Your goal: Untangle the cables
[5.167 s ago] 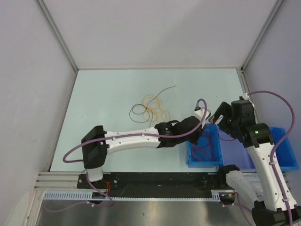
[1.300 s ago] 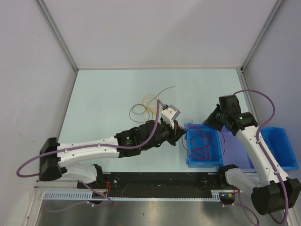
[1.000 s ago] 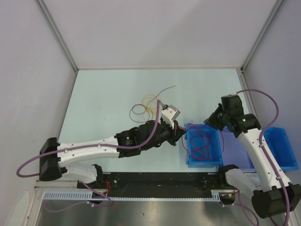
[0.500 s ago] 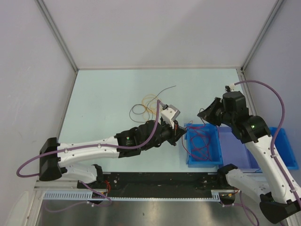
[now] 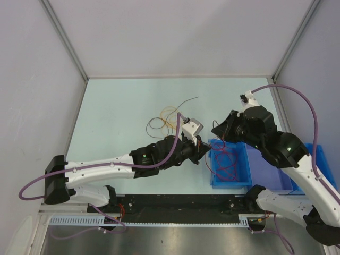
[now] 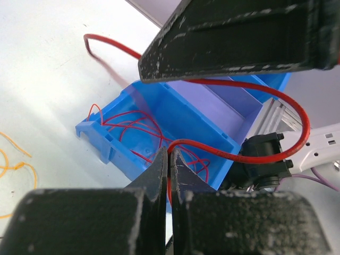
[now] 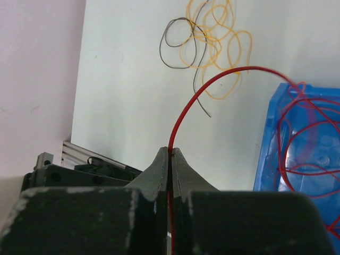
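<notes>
Pale green tabletop, closed in by grey wall panels. Open blue plastic bin at near right; second blue bin against its right side. Slotted grey rail along near edge.

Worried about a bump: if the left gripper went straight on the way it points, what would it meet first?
Most likely the right gripper: the left gripper, shut on a red cable, points nearly level towards it, over the blue bin with red cables lying inside. Depth is hard to judge.
</notes>
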`<state>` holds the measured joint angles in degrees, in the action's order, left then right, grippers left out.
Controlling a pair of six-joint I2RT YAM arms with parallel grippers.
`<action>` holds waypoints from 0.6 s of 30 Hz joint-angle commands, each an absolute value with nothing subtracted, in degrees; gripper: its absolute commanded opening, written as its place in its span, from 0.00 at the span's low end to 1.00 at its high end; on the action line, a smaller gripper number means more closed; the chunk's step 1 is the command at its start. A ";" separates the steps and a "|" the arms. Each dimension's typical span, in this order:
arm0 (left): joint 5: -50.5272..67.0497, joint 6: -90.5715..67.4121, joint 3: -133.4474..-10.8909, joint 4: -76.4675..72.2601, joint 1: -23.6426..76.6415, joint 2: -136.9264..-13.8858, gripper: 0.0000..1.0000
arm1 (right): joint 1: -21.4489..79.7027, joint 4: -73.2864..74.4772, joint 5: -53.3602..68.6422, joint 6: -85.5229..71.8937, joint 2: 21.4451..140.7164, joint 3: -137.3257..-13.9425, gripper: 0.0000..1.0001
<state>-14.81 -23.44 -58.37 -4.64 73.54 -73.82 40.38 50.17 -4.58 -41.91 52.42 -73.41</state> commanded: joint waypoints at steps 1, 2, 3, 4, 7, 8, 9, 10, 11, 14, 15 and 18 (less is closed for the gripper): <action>-15.21 -22.68 -58.18 -6.68 73.83 -73.21 0.00 | 42.71 45.62 -6.94 -39.29 51.59 -76.64 0.00; -15.21 -22.68 -58.18 -6.77 73.83 -73.21 0.00 | 42.89 45.53 -7.29 -39.11 51.42 -76.99 0.00; -15.29 -22.68 -58.10 -6.68 73.83 -73.21 0.00 | 42.98 45.70 -7.47 -39.02 51.33 -77.60 0.00; -15.29 -22.68 -58.10 -6.68 73.83 -73.21 0.00 | 42.89 46.14 -8.69 -39.20 51.42 -77.87 0.00; -15.47 -22.68 -58.01 -6.59 73.83 -72.95 0.00 | 42.98 49.90 -12.11 -40.25 52.73 -78.40 0.00; -15.47 -22.68 -58.01 -6.59 73.83 -72.95 0.00 | 42.98 51.05 -13.09 -41.91 53.08 -78.40 0.00; -15.56 -22.68 -57.92 -6.59 73.74 -72.78 0.00 | 42.98 53.76 -13.88 -42.88 53.43 -78.31 0.00; -15.56 -22.68 -57.92 -6.59 73.83 -72.86 0.00 | 42.98 54.92 -14.84 -43.59 54.13 -78.05 0.00; -15.56 -22.68 -57.83 -6.59 73.83 -72.69 0.00 | 42.98 55.80 -15.03 -45.25 54.31 -77.70 0.00; -15.56 -22.85 -57.83 -6.50 73.83 -72.69 0.00 | 43.07 58.97 -16.43 -47.45 53.53 -75.07 0.00; -15.47 -22.76 -57.92 -6.50 73.83 -72.69 0.00 | 42.89 60.45 -16.96 -48.77 53.18 -74.10 0.00; -15.21 -22.76 -58.27 -6.24 73.74 -72.95 0.00 | 41.23 64.93 -18.63 -48.95 52.91 -72.34 0.00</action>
